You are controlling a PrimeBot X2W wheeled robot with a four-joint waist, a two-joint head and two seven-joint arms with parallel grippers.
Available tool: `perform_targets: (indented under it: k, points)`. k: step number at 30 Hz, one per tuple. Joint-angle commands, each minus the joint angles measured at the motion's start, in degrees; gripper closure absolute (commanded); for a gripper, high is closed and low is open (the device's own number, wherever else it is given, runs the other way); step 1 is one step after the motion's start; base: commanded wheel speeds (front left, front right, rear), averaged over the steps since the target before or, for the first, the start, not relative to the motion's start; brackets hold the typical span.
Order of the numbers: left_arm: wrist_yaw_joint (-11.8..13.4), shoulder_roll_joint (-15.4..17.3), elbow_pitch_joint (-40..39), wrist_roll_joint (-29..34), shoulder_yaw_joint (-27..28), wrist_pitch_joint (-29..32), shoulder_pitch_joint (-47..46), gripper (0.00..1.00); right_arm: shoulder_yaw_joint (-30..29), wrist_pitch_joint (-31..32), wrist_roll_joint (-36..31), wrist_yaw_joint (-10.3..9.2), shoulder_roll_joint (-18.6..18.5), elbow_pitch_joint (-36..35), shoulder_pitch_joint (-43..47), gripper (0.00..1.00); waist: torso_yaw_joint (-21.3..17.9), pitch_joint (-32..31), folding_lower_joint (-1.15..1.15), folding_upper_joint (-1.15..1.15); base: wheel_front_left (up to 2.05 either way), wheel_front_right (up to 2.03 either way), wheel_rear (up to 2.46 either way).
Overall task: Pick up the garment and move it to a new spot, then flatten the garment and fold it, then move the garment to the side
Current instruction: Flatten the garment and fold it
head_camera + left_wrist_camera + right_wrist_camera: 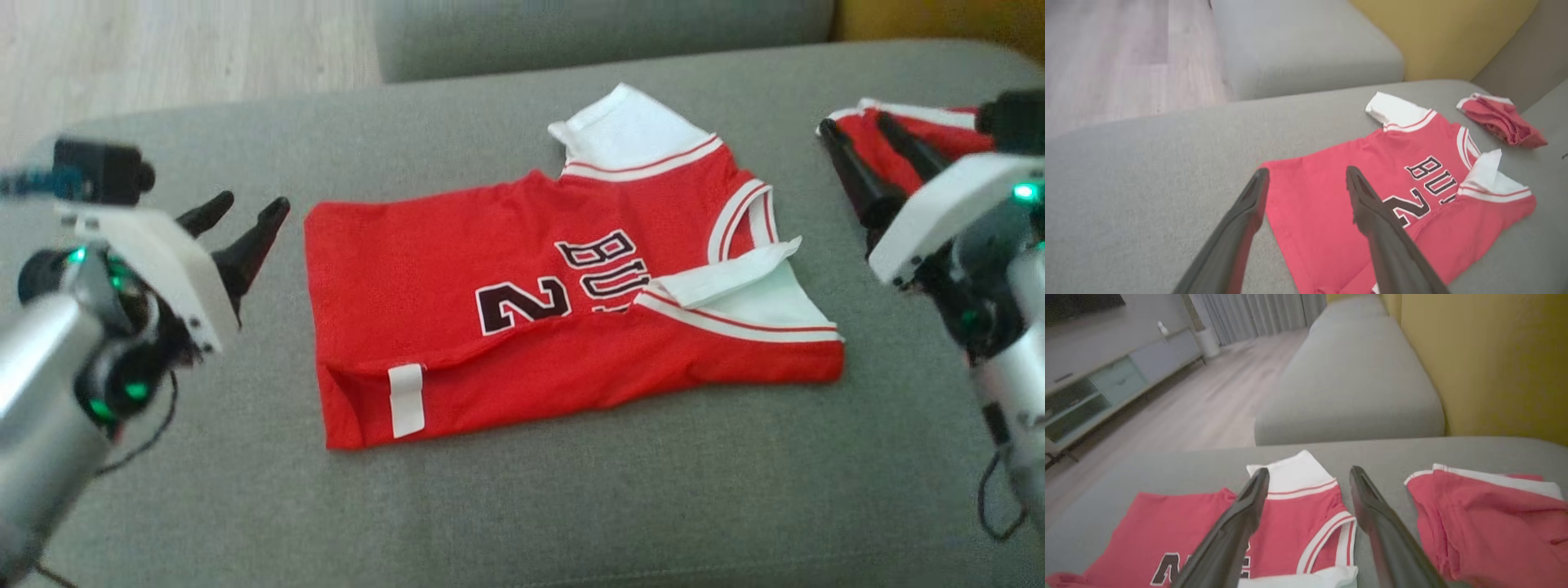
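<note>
The garment (522,302) is a red jersey with white sleeves and black lettering. It lies partly folded on the grey sofa seat (571,506), its near long edge turned up over the front. My left gripper (245,216) hovers open just off the jersey's left edge, with nothing between its fingers. In the left wrist view the left gripper (1306,177) frames the garment (1372,196). My right gripper (853,122) stands open at the far right, raised above the seat, holding nothing. The right wrist view shows the right gripper (1309,475) to the right of the garment (1298,514).
A second red and white piece of clothing (914,135) lies bunched at the far right of the seat, behind my right fingers; it is seen as red clothing (1486,514). A further grey sofa section (1355,375) and yellow cushion (1486,363) lie beyond. Wooden floor (163,49) is at the far left.
</note>
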Motion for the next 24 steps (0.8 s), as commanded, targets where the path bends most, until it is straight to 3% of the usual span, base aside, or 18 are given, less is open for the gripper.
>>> perform_targets:
  k: [1, 7, 11, 14, 16, 18, 24]
  points:
    - [1.2, 2.8, -1.8, 1.3, 3.7, -3.2, -0.4, 0.0, -0.5, -3.1, -1.0, -0.05, 0.5, -2.8, 0.6, 0.0, -0.1, -1.8, 0.0, 0.0, 0.0, 0.0, 0.0]
    - [11.2, 3.1, -9.2, 6.4, 6.8, -20.9, 9.4, 0.0, -6.0, -18.9, -7.3, -0.05, 4.3, -7.9, 9.2, 0.0, 0.0, -4.7, 0.0, 0.0, 0.0, 0.0, 0.0]
    - [18.3, 1.4, -14.7, 9.6, 11.4, -24.3, 16.9, 0.0, -9.8, -23.7, -13.0, -0.05, 8.1, -10.4, 16.2, 0.0, 0.4, -5.3, 0.0, 0.0, 0.0, 0.0, 0.0]
    - [21.9, -2.2, -20.1, 15.9, 18.6, -24.4, 23.2, 0.0, -13.2, -26.4, -17.2, -0.05, 11.3, -12.3, 20.8, 0.0, 0.5, -5.2, 0.0, 0.0, 0.0, 0.0, 0.0]
    - [22.5, -6.3, -23.5, 22.5, 23.7, -24.4, 30.4, 0.0, -16.0, -28.0, -20.2, -0.05, 13.9, -13.3, 24.3, 0.0, 0.5, -5.0, 0.0, 0.0, 0.0, 0.0, 0.0]
    - [21.9, -8.5, -23.4, 25.7, 25.4, -24.4, 34.5, 0.0, -17.0, -27.8, -21.8, -0.05, 14.7, -12.7, 26.1, 0.0, 0.5, -4.8, 0.0, 0.0, 0.0, 0.0, 0.0]
    - [17.5, -13.8, -20.1, 30.3, 27.2, -24.4, 38.8, 0.0, -18.4, -24.4, -25.0, -0.05, 15.7, -10.7, 26.7, 0.0, 0.6, -3.6, 0.0, 0.0, 0.0, 0.0, 0.0]
